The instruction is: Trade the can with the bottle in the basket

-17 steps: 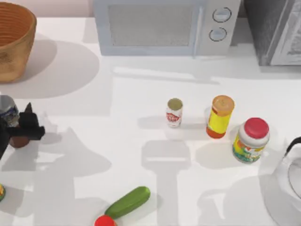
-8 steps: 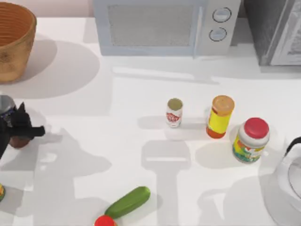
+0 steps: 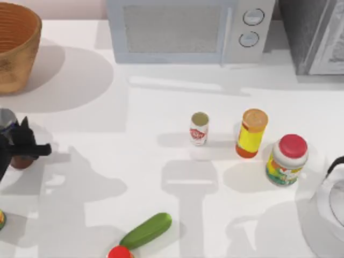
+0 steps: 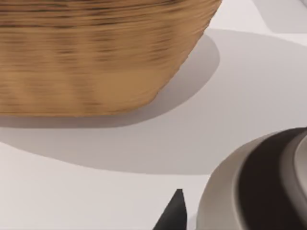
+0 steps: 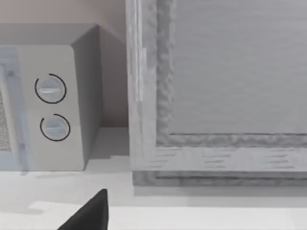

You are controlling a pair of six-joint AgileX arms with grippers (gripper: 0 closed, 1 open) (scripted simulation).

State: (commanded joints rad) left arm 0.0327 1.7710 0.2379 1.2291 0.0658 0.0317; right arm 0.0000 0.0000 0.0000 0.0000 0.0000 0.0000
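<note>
At the table's left edge, your left gripper (image 3: pixel 21 146) is clamped around the bottle (image 3: pixel 12 141).
Its dark fingers hold the reddish-brown bottle upright, well clear of the basket (image 3: pixel 16 45) standing in the far left corner; the left wrist view looks at that basket's woven wall (image 4: pixel 96 57). You find the can (image 3: pixel 199 128) mid-table, just beside the yellow orange-capped container (image 3: pixel 251 133) and near the red-lidded jar (image 3: pixel 287 159). A cucumber (image 3: pixel 145 230) lies at the near edge, the microwave (image 3: pixel 188 29) behind. Your right arm faces the microwave's dials (image 5: pixel 52 108).

Can (image 3: pixel 199 129) white-red label; basket (image 3: pixel 16 48) tan wicker, orange inside.
</note>
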